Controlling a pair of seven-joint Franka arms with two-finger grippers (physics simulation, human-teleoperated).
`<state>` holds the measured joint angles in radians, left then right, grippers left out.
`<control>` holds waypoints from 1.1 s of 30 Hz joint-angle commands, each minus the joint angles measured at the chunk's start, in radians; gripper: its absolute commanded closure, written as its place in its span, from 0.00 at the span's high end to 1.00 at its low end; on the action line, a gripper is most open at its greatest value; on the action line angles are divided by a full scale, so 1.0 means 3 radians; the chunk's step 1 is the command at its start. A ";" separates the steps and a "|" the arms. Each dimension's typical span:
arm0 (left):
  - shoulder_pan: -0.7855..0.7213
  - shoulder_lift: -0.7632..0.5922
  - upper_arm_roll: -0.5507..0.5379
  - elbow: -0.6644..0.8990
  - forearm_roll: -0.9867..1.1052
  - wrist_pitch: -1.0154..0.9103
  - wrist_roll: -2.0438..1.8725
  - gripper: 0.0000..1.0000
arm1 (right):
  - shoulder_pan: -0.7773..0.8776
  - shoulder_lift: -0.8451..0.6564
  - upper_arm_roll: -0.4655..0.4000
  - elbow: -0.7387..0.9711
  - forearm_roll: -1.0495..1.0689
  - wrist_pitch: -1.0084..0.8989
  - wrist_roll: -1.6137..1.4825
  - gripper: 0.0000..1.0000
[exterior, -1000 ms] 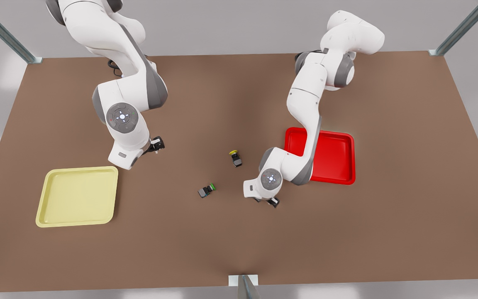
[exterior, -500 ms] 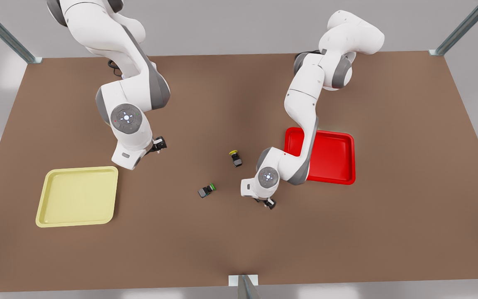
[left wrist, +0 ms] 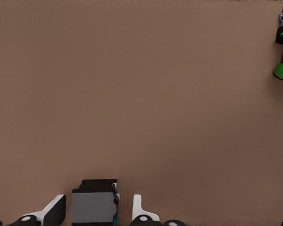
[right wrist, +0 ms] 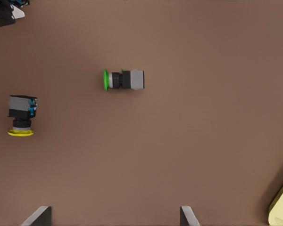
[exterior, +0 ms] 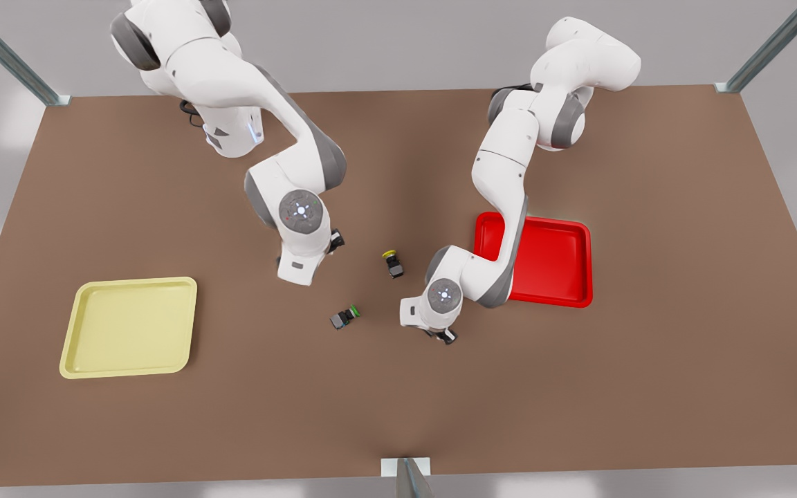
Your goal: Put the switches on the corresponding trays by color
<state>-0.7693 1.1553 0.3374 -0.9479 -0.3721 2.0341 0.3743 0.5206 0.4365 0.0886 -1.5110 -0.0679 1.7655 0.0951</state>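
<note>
**Operator:** Nearest item first. The left gripper point(exterior: 443, 337) is low over the table point(exterior: 647, 380), just near-left of the red tray point(exterior: 551, 301). In its wrist view the fingers point(left wrist: 56, 212) are spread, one on each side of a grey switch body point(left wrist: 94, 205), with a narrow gap showing on both sides. Nothing is pinched.

**Checker:** Which switch is it?

**Operator:** I cannot see its cap. I judge it to be the red one, as the other two caps are accounted for.

**Checker:** Handling properties?

**Operator:** My estimate: light, rigid, hard plastic. The flat body sides give the pads a sound seat; the round cap would roll out. Grip the body, centred, with moderate force.

**Checker:** Next items, moving farther.

**Operator:** The green switch point(exterior: 344, 317) lies on its side left of that gripper. It is not part of the task, so leave it. The yellow tray point(exterior: 129, 281) sits well to the left and has nothing in it. The yellow switch point(exterior: 393, 263) lies farther back, mid-table, well apart from its tray. The red tray is level with it on the right.

**Checker:** Second arm?

**Operator:** The right gripper point(exterior: 335, 241) hovers just left of the yellow switch and slightly beyond it, with its fingers wide apart and nothing between them.
</note>
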 commanded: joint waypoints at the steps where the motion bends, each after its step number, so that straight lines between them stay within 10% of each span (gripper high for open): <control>1: -0.0003 -0.0001 0.0000 0.0000 -0.0002 -0.0005 0.0000 0.68 | 0.0008 0.0023 0.0001 0.0000 0.0001 0.0005 0.0041 1.00; 5: -0.0003 -0.0006 0.0000 0.0005 0.0003 -0.0010 -0.0005 0.55 | 0.0090 0.0156 0.0001 0.0000 0.0001 0.0077 0.0077 1.00; 33: -0.0013 -0.0261 -0.0025 -0.0041 -0.0043 -0.0220 -0.0082 0.49 | 0.0110 0.0176 -0.0004 0.0005 -0.0004 0.0102 0.0071 1.00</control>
<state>-0.7771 1.0549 0.3298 -0.9805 -0.3540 1.9560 0.3473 0.5576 0.4922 0.0885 -1.5095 -0.0690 1.7962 0.1171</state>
